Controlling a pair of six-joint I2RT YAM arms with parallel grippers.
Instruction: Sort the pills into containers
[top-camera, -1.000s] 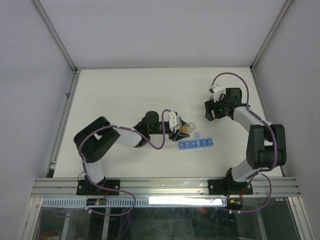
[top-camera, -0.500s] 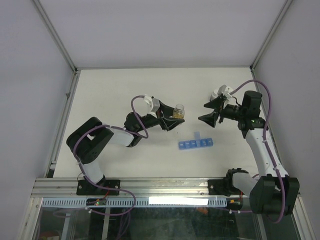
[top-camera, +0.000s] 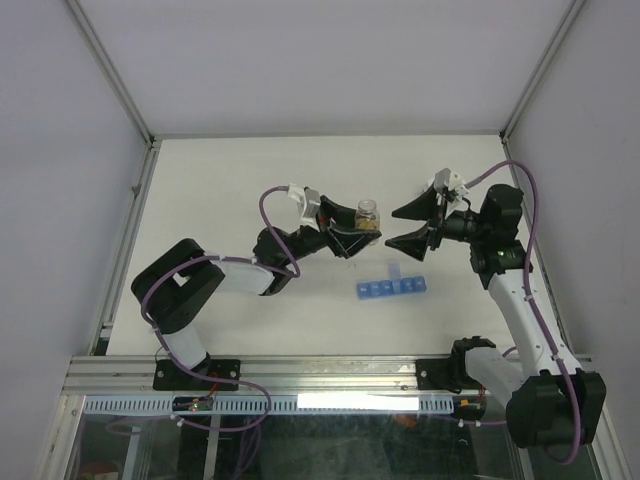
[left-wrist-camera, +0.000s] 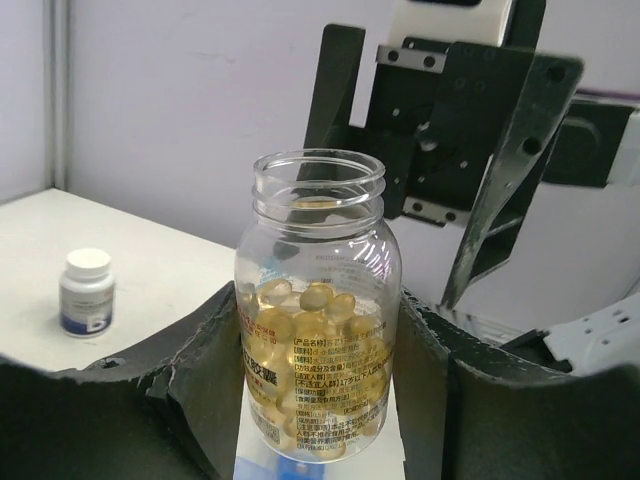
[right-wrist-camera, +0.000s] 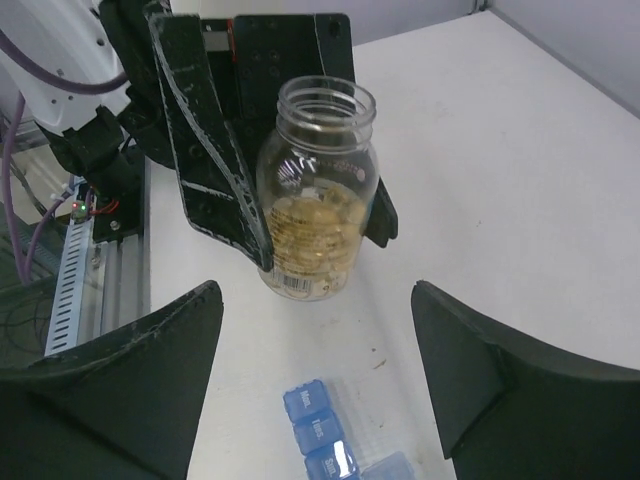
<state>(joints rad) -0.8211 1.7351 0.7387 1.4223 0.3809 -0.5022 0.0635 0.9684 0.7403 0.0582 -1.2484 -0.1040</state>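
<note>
Overhead view: above the white table (top-camera: 230, 180), near its middle, left pincer (top-camera: 352, 235) clamped on a clear round jar (top-camera: 367, 214) of glass or plastic, uncapped, held upright. Facing it from the right, right pincer (top-camera: 393, 228) with both black fingers spread wide apart, gripping nothing, tips near the jar but not touching it. Nearer than both and flat on the table, a narrow translucent-blue plastic pill organizer (top-camera: 392, 288): one straight row of small square compartments, one lid apparently flipped open toward the far side, contents too small to tell. Left wrist view: jar (left-wrist-camera: 318, 330) pinched between the two dark fingers of the left pincer (left-wrist-camera: 320, 390), upright, mouth open, roughly half full of glossy amber-yellow pills (left-wrist-camera: 315, 300), printed label on its lower wall. Behind it, the black frame of the right pincer (left-wrist-camera: 450, 150). Far left on the table (left-wrist-camera: 160, 270), a small white-capped bottle with a dark band (left-wrist-camera: 87, 292), upright, well apart from the jar. Right wrist view: right pincer (right-wrist-camera: 315, 320) gaping, fingers at either side of the frame, nothing between them. Ahead, jar (right-wrist-camera: 318, 200) squeezed in the left pincer (right-wrist-camera: 300, 220), pills (right-wrist-camera: 310, 225) heaped in its lower half. At the bottom edge, one end of the pill organizer (right-wrist-camera: 325, 435), lids closed on the compartments in sight.
</note>
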